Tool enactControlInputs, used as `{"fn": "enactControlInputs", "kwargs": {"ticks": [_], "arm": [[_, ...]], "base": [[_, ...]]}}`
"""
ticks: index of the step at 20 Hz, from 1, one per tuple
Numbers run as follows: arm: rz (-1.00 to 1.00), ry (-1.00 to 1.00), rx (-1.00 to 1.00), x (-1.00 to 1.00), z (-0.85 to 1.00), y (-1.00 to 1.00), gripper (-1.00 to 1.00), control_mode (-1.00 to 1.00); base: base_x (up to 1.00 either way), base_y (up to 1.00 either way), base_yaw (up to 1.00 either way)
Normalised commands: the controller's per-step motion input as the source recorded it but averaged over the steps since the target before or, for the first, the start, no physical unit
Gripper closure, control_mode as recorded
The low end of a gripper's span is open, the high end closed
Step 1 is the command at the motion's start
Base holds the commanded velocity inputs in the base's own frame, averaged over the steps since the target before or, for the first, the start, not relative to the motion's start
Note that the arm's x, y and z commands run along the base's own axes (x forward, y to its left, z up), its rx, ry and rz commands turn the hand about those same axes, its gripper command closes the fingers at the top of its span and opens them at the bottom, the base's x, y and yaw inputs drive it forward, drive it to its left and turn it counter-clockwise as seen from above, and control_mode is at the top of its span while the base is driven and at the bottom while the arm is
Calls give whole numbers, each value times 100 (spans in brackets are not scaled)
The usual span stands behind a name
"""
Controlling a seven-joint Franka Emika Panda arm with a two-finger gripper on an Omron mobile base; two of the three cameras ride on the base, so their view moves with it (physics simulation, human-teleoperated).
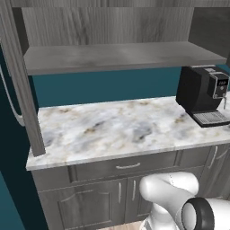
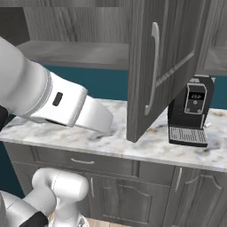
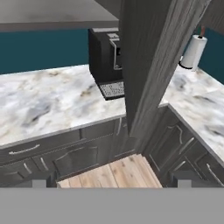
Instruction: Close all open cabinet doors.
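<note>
Two cabinet doors stand open over the counter. In the left base view, the left door [image 1: 20, 81] is edge-on at the left side, with its silver handle [image 1: 10, 96] on the outer face. The right door [image 2: 168, 57] swings out over the counter, its vertical bar handle [image 2: 153, 66] facing the right base camera. Between them the open cabinet shows a bare grey shelf [image 1: 121, 56]. From the hand view, the right door [image 3: 144, 65] rises edge-on just ahead. My gripper [image 3: 111, 181] is open and holds nothing, its fingertips [image 3: 39, 182] low below the door.
A black coffee machine [image 1: 202, 94] sits on the marble counter [image 1: 112, 126] under the right door. A paper towel roll [image 3: 192, 51] stands on the counter's far right leg. Base cabinets and a drawer [image 1: 128, 166] run below, above a wooden floor [image 3: 109, 173].
</note>
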Motion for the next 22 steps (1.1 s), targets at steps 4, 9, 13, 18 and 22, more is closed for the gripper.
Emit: {"fn": "enactControlInputs", "kwargs": {"ticks": [4,9,13,18,22], "arm": [[0,0,0,2,0,-61,-100,-100],[0,0,0,0,0,-22,-100,-100],[0,0,0,1,0,0,-100,-100],[0,-1,0,24,-4,-18,-100,-100],[0,0,0,26,0,-13,-100,-100]], "base": [[0,0,0],[0,0,0],[0,0,0],[0,0,0],[0,0,0]]}}
